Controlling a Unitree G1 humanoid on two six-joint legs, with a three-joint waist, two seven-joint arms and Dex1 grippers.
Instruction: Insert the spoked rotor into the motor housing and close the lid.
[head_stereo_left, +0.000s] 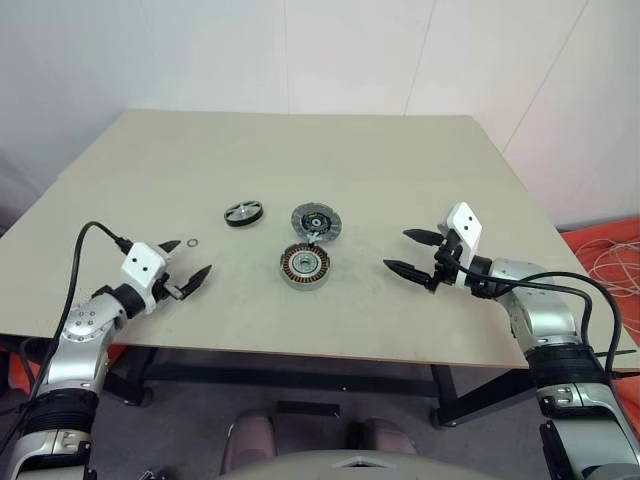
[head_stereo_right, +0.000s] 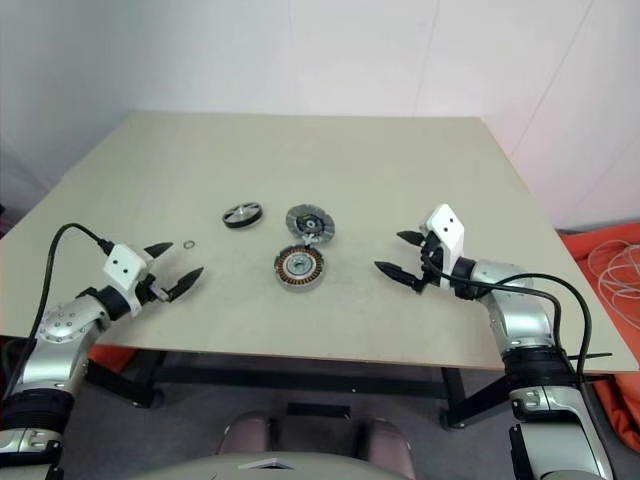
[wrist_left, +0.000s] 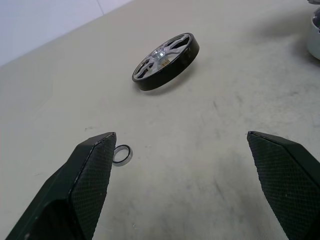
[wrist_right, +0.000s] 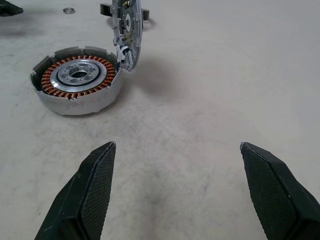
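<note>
Your left claw (head_stereo_left: 185, 273) hangs spread and empty over the surface's near-left edge, a tiny washer ring (head_stereo_left: 192, 242) just beside one finger. Your right claw (head_stereo_left: 412, 253) is spread and empty too, over the near-right part of the surface (head_stereo_left: 330, 150). Out from the left claw, the spoked rotor (head_stereo_left: 243, 213) lies flat towards the middle, apart from everything. Judging by looks it's light, rigid, with a smooth black rim; pinch across the rim, not the spokes, and expect slip. The motor housing (head_stereo_left: 304, 265) sits centre, copper windings up; looks heavier, windings fragile, so keep your fingers off them. The lid (head_stereo_left: 316, 221) leans tilted against its far side.
</note>
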